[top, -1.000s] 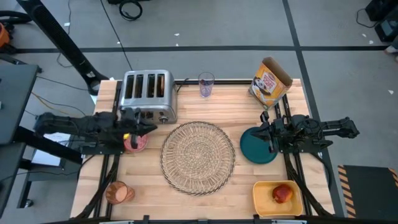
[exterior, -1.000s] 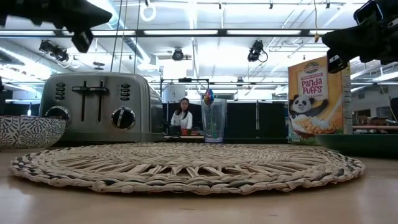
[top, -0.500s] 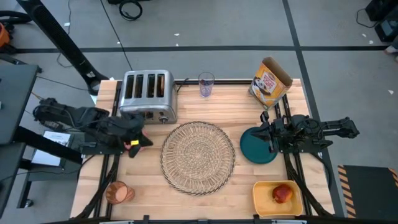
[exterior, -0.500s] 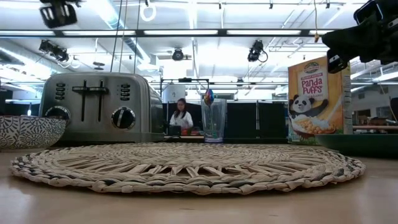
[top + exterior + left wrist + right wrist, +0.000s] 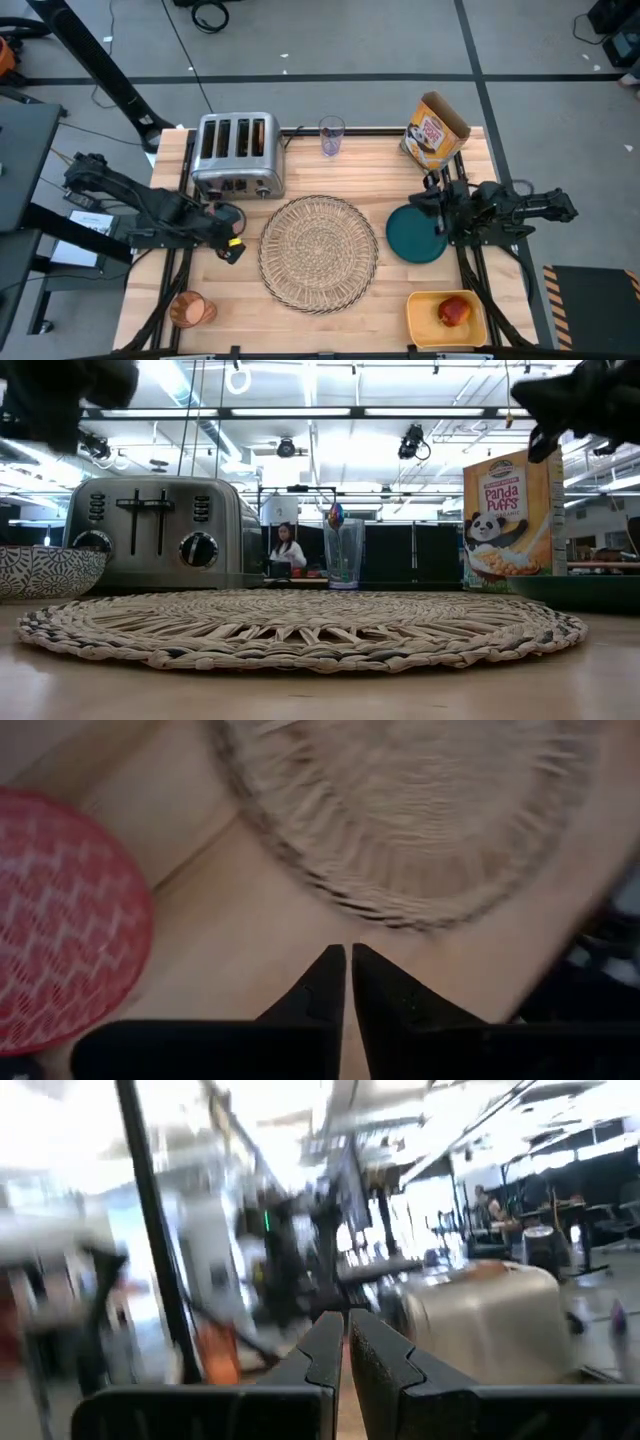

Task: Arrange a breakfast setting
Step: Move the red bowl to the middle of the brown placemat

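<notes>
Work surface is a light wooden table on a grey floor; in the low view the room behind is an open lab with ceiling strip lights, and a person sits far off behind the glass. Round woven straw placemat lies flat at table centre, with nothing on it; being circular, it has no long axis to record. Chrome toaster stands at the far left, long side running left-right, slots up. A clear glass sits at the far edge, a cereal box at far right. Dark teal plate lies just right of the placemat. Yellow tub at near right holds the red apple. Amber-orange cup stands upright at near left. Small pink bowl sits left of the placemat, mostly hidden under the left arm in the high view. Left gripper hovers between bowl and placemat, fingers pressed together, empty. Right gripper hangs over the far right of the plate, fingers closed with only a hairline gap, holding nothing.
</notes>
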You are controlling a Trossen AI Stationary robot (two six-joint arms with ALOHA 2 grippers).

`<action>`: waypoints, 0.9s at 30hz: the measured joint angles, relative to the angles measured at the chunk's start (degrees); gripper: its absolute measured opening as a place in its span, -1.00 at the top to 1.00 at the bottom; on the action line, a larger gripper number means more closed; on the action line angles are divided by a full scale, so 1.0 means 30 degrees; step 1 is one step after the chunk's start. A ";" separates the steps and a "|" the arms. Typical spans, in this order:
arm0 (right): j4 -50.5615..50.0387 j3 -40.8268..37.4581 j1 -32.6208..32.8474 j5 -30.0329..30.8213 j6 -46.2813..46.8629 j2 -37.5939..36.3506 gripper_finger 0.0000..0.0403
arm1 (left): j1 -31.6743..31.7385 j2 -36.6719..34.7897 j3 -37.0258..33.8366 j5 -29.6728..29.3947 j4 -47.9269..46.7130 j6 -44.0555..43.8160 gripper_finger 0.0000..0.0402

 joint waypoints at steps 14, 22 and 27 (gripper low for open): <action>0.2961 0.1553 0.0163 0.5873 0.4439 0.1446 0.85 | 0.2857 0.1173 -0.1786 -0.2102 0.0446 -0.0678 0.19; 0.0347 0.6250 0.0776 0.5815 0.2087 0.5792 0.96 | 0.3677 0.1318 -0.1785 -0.2245 0.0050 0.0183 0.17; -0.2533 0.9375 0.1208 0.5208 0.1859 0.8634 0.96 | 0.3672 0.1253 -0.0646 -0.1525 -0.0959 0.1024 0.19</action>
